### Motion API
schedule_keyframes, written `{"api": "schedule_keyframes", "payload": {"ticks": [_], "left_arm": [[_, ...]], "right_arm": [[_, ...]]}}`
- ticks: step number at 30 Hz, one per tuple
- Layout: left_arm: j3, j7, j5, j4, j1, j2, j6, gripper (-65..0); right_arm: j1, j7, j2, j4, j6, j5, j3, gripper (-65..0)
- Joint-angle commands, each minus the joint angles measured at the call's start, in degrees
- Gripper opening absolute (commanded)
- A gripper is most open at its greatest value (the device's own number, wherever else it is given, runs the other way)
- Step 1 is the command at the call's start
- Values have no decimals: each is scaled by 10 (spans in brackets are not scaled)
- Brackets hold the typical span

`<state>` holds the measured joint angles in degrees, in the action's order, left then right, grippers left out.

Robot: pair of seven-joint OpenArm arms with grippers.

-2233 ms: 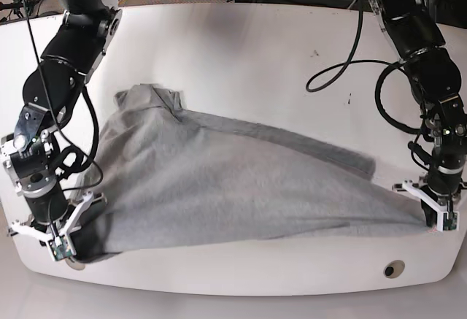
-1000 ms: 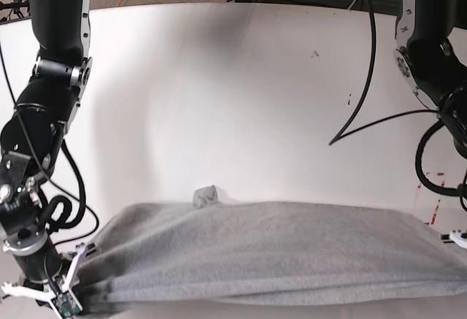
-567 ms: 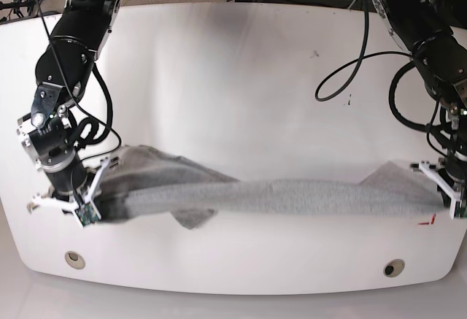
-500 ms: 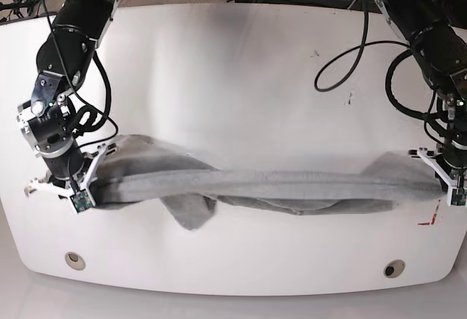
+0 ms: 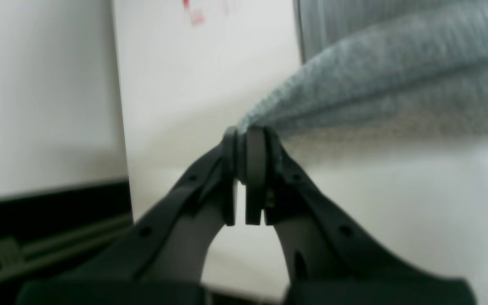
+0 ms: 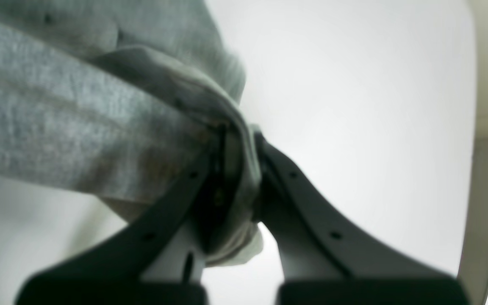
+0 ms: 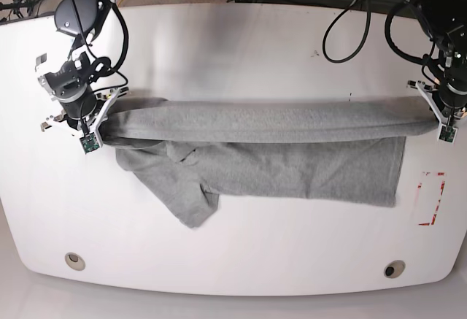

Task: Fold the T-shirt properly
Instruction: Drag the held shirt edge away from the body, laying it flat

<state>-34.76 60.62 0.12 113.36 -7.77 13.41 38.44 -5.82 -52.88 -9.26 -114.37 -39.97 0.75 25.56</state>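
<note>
T-shirt stretched across the middle of the white table, base view: top edge pulled into a taut grey band from one arm to the other, the rest lying flat below it on the table, one sleeve flopped out toward the near left. Right gripper sits at the band's left end in this view, left gripper at its right end, both well above the table. Red marking on the table just beyond the shirt's right edge.

Left wrist view: blurry, jaws pressed together, pinching only a thin bit of the shirt's edge right at the tips; cloth fans away up and to the right. Table below, dark gap at left.

Right wrist view: jaws pinching a thick bunched wad of shirt, a loose fold hanging out under the tips.

Risks, my read: left grip looks shallow, so more tension or a quick swing could pull the edge out and drop that end. Right side holds several layers, so on release it may leave a lumpy, skewed corner. The stray sleeve could get trapped crooked under the next fold if not tucked first.
</note>
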Motion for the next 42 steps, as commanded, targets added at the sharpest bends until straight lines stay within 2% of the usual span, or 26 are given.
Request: {"api": "schedule_keyframes", "payload": {"ticks": [1,10,16,21,24,27,31,36,39,42], "left_arm": [[-4,-4,5,10,-18,11,13,-650],[-17,-5,5,9,-85,11,16,-650],[-17,-26,6,4,-111,11,16,-650],[-17,-53,7,-2,-143,11,16,-650],[-16,-53,7,-2,-167,11,16,-650],[-16,-54,7,-2,-179,12,16,-650],[-16,-55,7,-2,-190,26,16,-650],[-17,-55,6,-11,-186,35,16,-650],[-17,-55,6,-14,-185,55,16,-650],[-17,-55,6,-14,-183,65,16,-650]], "right_arm": [[-12,11,9,-12,4,0,3,-650],[-88,11,57,-12,4,0,5,-650],[-134,11,73,-12,4,11,5,-647],[-170,11,74,-11,4,39,5,-590],[-195,11,74,-12,4,42,5,-507],[-209,13,74,-12,4,42,6,-465],[-225,14,75,-11,0,42,7,-463],[-227,13,77,-8,0,65,66,-463],[-227,13,74,-8,0,72,98,-463],[-226,11,60,-8,0,70,109,-479]]}}
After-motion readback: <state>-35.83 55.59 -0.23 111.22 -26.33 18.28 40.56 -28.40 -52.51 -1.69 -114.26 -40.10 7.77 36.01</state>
